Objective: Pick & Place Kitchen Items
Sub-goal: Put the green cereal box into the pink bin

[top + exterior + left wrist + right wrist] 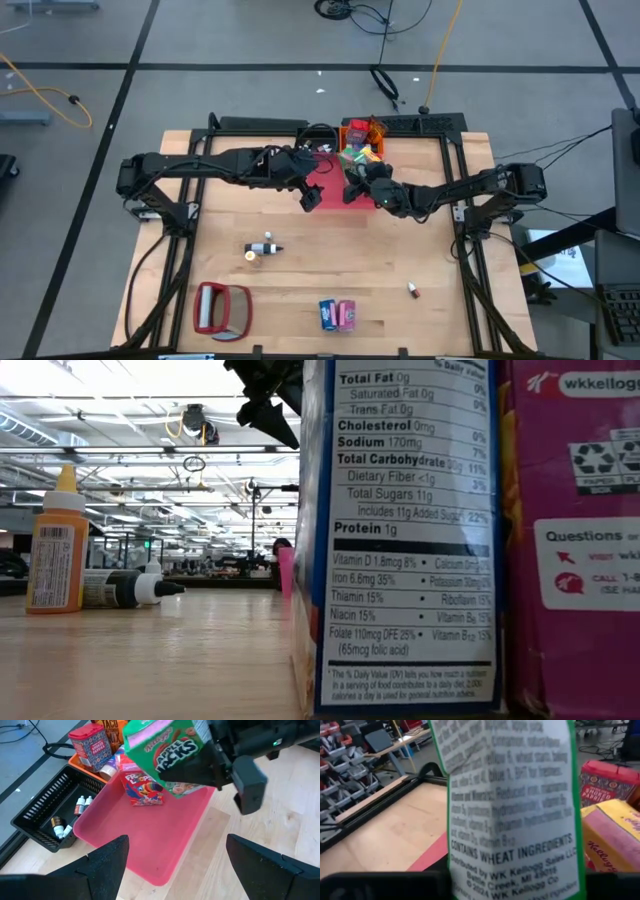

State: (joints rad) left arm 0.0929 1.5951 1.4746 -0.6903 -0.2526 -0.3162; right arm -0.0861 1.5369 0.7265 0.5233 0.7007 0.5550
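Green cereal packet fills the right wrist view, pinched in the right jaws and held above the pink tray. Just beside it, the left jaws hang spread wide and empty over the same tray. Farther out on the table lie small bottles and blue and pink packets.

Wooden table bears bottles, packets, perhaps a mirror.
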